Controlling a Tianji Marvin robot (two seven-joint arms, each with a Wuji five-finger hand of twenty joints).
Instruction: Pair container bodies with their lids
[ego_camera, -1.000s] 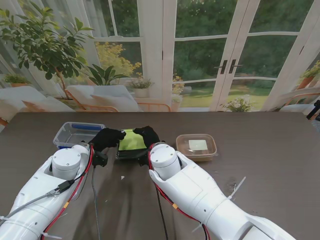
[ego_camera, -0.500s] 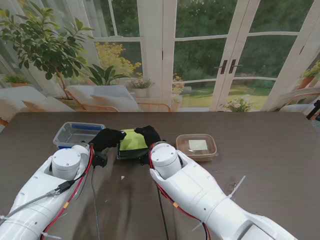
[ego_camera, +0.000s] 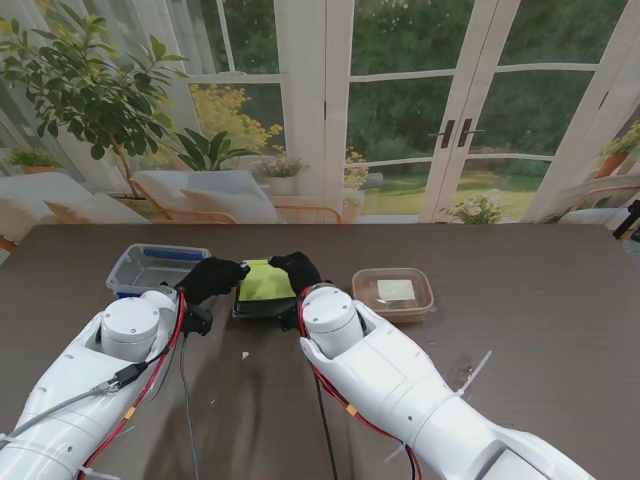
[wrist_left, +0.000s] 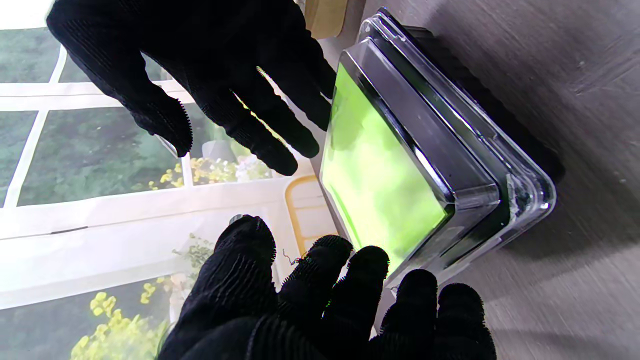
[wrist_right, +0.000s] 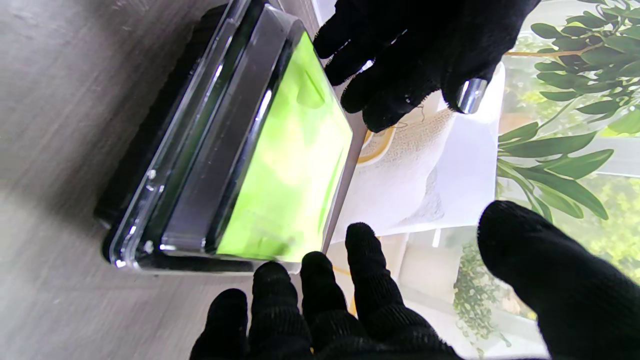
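Black container (ego_camera: 264, 300): centre of the table (ego_camera: 540, 330), clear lid (wrist_left: 480, 150) seated on it, lime-green panel (ego_camera: 264, 280) showing on top.
Left hand (ego_camera: 212, 276): at the black container's left side — fingers spread, fingertips (wrist_left: 367, 260) at the lid's edge; contact can't be confirmed, nothing gripped.
Right hand (ego_camera: 296, 270): at the black container's right side, fingers apart, fingertips (wrist_right: 272, 272) right by the lid rim; touching or not — cannot tell, holds nothing.
Hands vs container: one on each flank, container between them, both gloved in black.
Clear bin (ego_camera: 156, 268): left of the black container, just beyond the left hand, blue strip along its far rim, no lid on it.
Brown container (ego_camera: 393, 293): right of the black container, apart from it, translucent lid on, pale square patch on top.
Count: three containers — one black, one clear, one brown; two with lids on; two hands.
Writing: none readable; the pale patch on the brown container is too small to tell whether it bears text.
Wrist views: lid is clear plastic with a raised centre over a dark base; green surface seen through it.
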